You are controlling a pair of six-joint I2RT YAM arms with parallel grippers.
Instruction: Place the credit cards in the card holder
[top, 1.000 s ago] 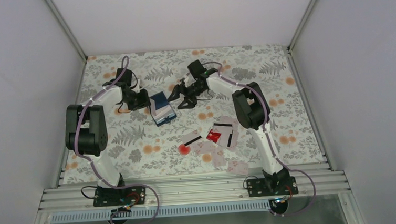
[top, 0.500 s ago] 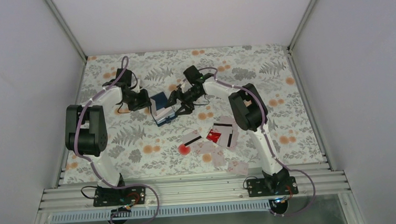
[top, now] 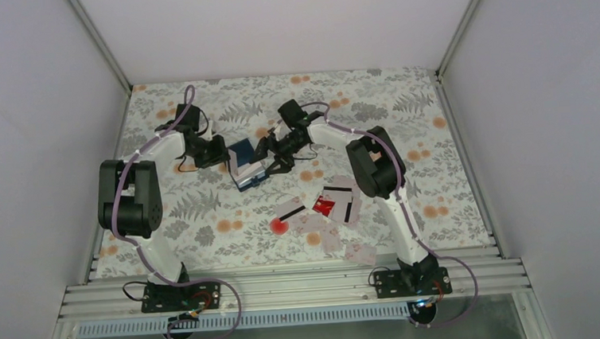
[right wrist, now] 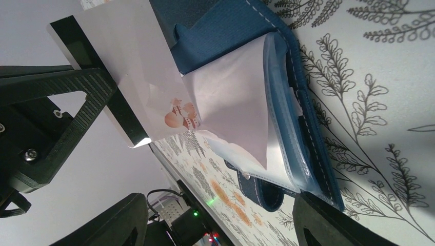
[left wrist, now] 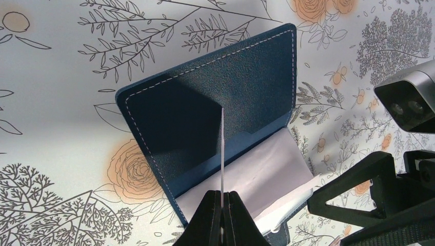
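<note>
The dark navy card holder lies open at the table's middle back, pale clear pockets showing. My left gripper is shut on a whitish credit card, seen edge-on in the left wrist view, standing over the holder's open inside. In the right wrist view this card shows a black stripe. My right gripper is open at the holder's right side, its jaws straddling the clear pockets and the snap tab. Several loose cards, one red, lie nearer the front.
More pale cards lie at the front right and by a red flower print. The table has a floral cloth, white walls on three sides and an aluminium rail at the near edge.
My right gripper has moved left up against the card holder's right side. The left gripper with its card has barely moved.
</note>
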